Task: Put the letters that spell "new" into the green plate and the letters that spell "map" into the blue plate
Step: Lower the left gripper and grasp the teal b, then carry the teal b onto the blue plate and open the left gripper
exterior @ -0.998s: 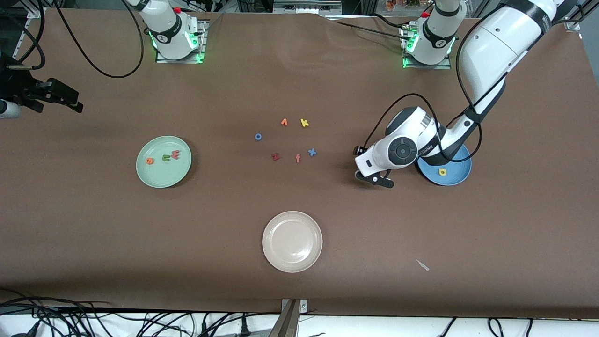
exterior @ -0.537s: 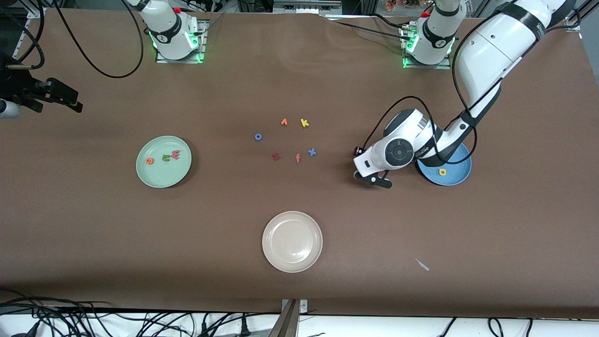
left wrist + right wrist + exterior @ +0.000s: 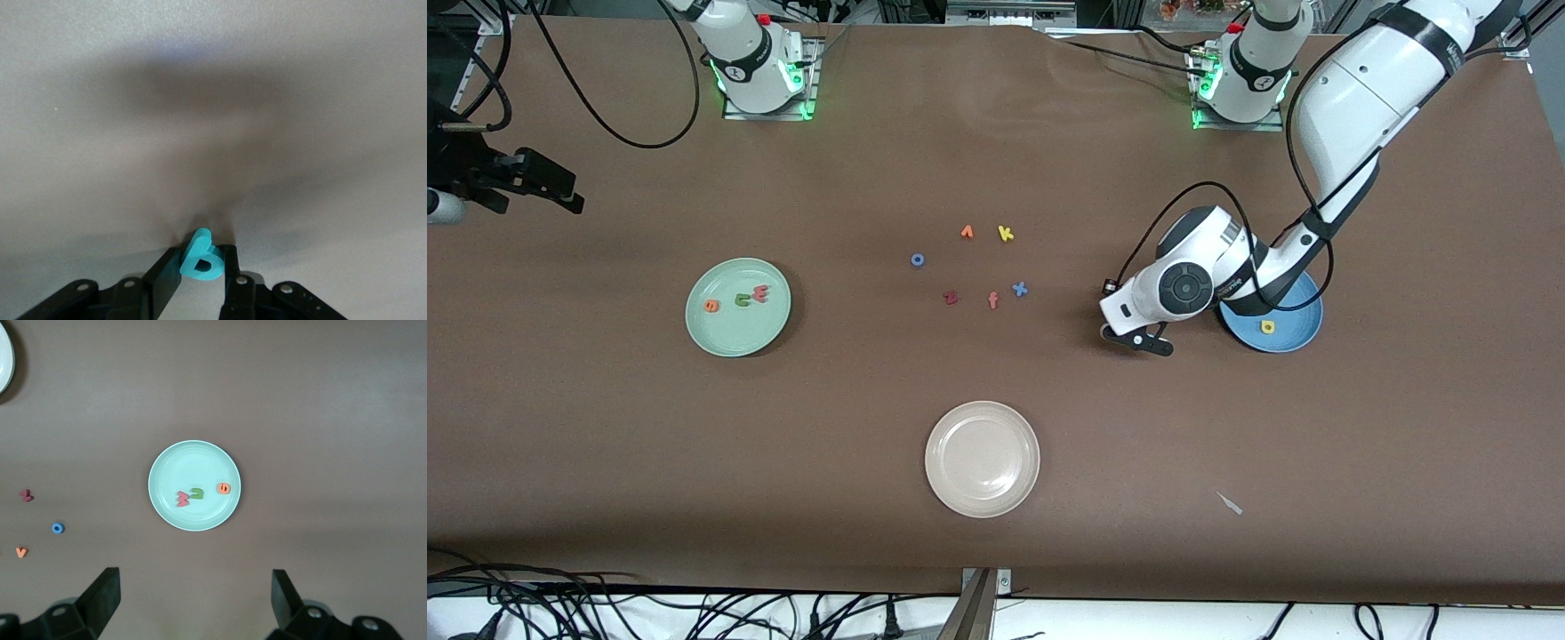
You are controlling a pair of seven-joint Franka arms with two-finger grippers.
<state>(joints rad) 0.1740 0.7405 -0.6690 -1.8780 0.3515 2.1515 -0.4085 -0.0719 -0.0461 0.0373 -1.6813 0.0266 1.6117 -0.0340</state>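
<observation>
The green plate [image 3: 738, 333] lies toward the right arm's end with an orange e [image 3: 711, 305], a green n [image 3: 743, 300] and a salmon w [image 3: 760, 292] in it. My left arm partly covers the blue plate [image 3: 1294, 338], where a yellow letter [image 3: 1267, 327] lies. Low at the table beside that plate, my left gripper [image 3: 1138, 340] is shut on a teal letter [image 3: 200, 263], which lies flat between its fingers. High over the green plate [image 3: 193, 457], my right gripper [image 3: 195, 581] waits open and holds nothing.
Loose letters lie mid-table: an orange one [image 3: 967, 232], yellow k [image 3: 1006, 233], blue o [image 3: 917, 260], dark red z [image 3: 951, 298], salmon f [image 3: 992, 300], blue x [image 3: 1019, 288]. A beige plate [image 3: 983, 502] sits nearer the front camera. A white scrap [image 3: 1230, 503] lies beside it.
My left gripper's fingers have come together on the teal letter, and the left arm has shifted only slightly. The right arm has not moved.
</observation>
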